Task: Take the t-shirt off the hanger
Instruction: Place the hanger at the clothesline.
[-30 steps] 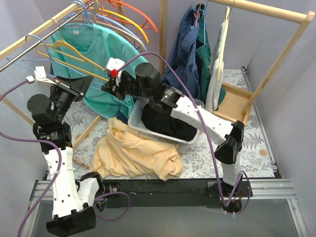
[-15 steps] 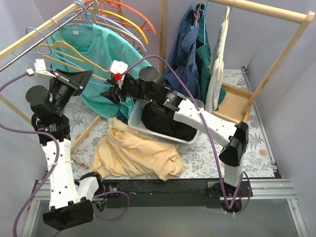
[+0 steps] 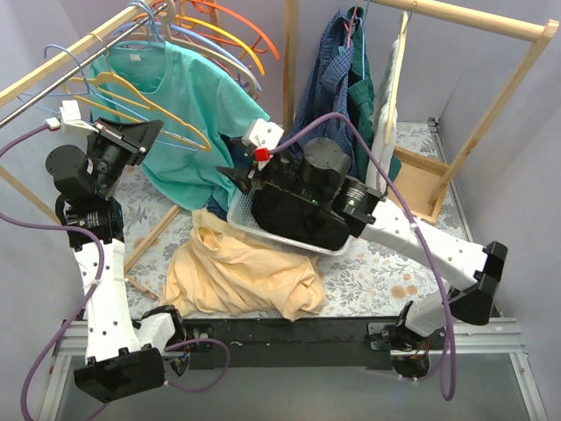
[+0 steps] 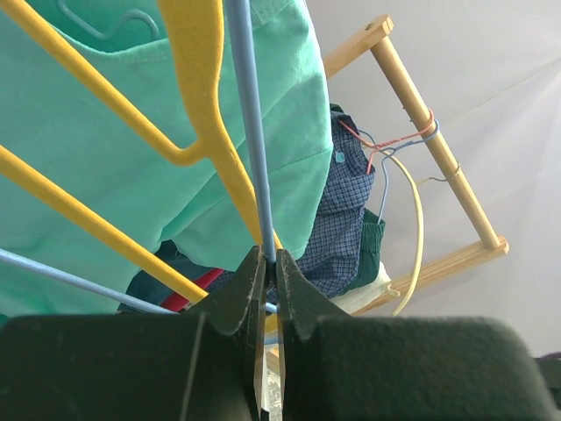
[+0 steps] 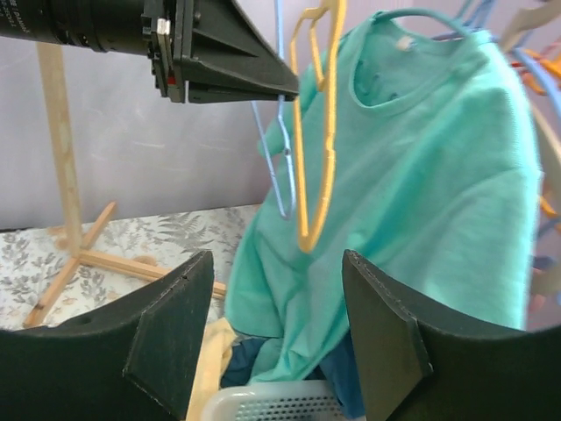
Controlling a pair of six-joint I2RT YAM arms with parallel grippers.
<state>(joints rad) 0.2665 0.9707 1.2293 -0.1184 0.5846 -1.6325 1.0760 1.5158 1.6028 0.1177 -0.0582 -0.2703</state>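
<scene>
Left wrist view shows the left end effector [image 4: 267, 260] pinched tight on a thin blue hanger wire [image 4: 248, 132], with a yellow hanger [image 4: 206, 96] just in front of it and the teal t-shirt [image 4: 105, 184] hanging on the rack behind. The right end effector [image 5: 276, 289] has its fingers wide apart, holds nothing, and faces the shirt from the side. To do the step well, the left should probably hold its wire steady. The right can then close on cloth alone near a shoulder or sleeve, clear of the yellow hanger, and draw it sideways off the hanger's arm rather than straight down. I cannot tell whether the clamped wire is the hanger inside the collar. From above, I can see the hem near the white basket [image 3: 263, 230].
</scene>
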